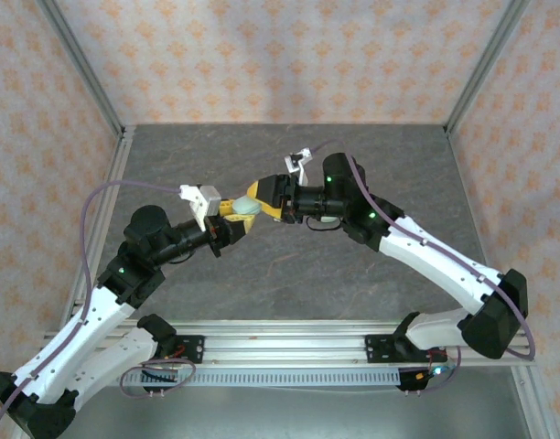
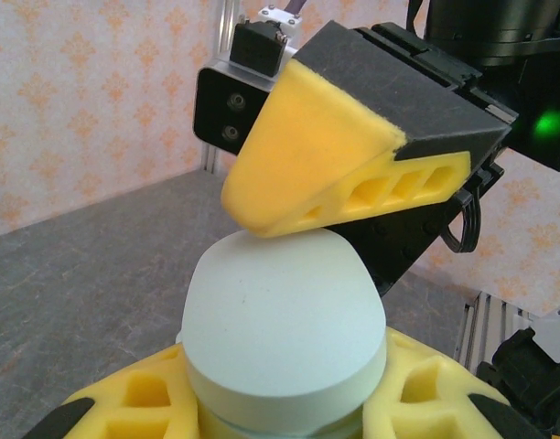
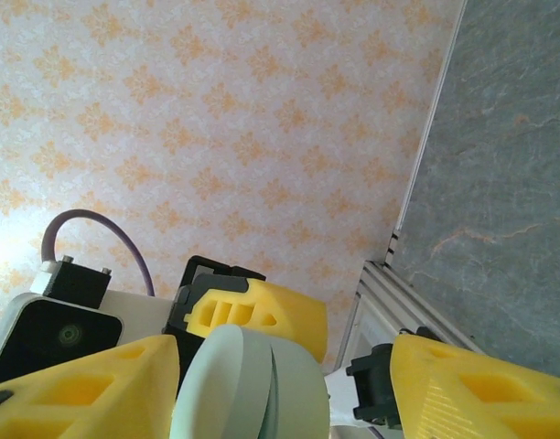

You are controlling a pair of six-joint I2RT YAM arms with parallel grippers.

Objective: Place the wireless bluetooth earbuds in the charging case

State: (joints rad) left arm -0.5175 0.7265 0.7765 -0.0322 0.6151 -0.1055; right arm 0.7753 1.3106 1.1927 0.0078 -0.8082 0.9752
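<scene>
Mint charging case (image 2: 285,329) clamped in left gripper (image 2: 285,402), long axis running straight out from left gripper, rounded end pointing away, right gripper (image 3: 285,384) opposite, fingers apart, one pad (image 2: 307,155) touching that end.

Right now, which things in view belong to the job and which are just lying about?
Job: charging case, clamped in the left gripper; right gripper, jaws open, astride the case.
Not the job: grey table, aluminium rail, purple cable.

Base of charging case (image 2: 282,329) off-frame
</scene>
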